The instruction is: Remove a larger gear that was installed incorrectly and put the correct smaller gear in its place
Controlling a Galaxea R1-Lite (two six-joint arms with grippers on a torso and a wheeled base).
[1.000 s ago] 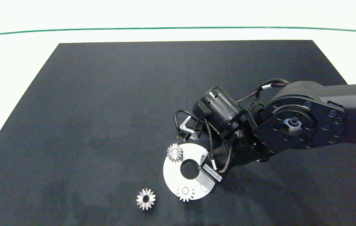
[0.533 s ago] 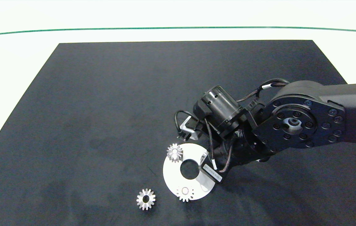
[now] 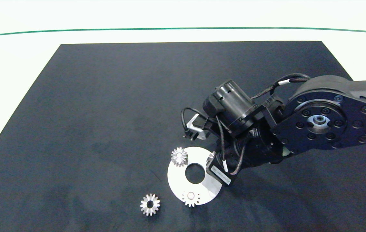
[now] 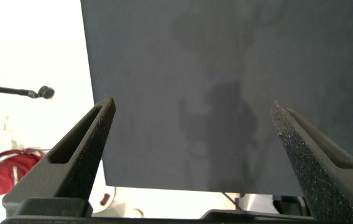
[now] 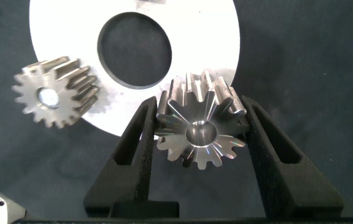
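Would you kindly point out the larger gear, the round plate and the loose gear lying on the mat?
larger gear (image 5: 200,132): right wrist view, centre hub.
round plate (image 3: 177,177): head view, bare face.
loose gear (image 3: 150,204): head view, centre hole.

Black mat (image 3: 112,106): your far and left portions bare, wide passage there. Clutter confined to near centre: round plate (image 3: 176,177) carrying small gear (image 3: 179,156) on far rim and another (image 3: 190,198) on near rim; loose gear (image 3: 150,204) on mat just left of plate. Right arm (image 3: 315,122) overhangs plate's right side, blocking your approach from right.
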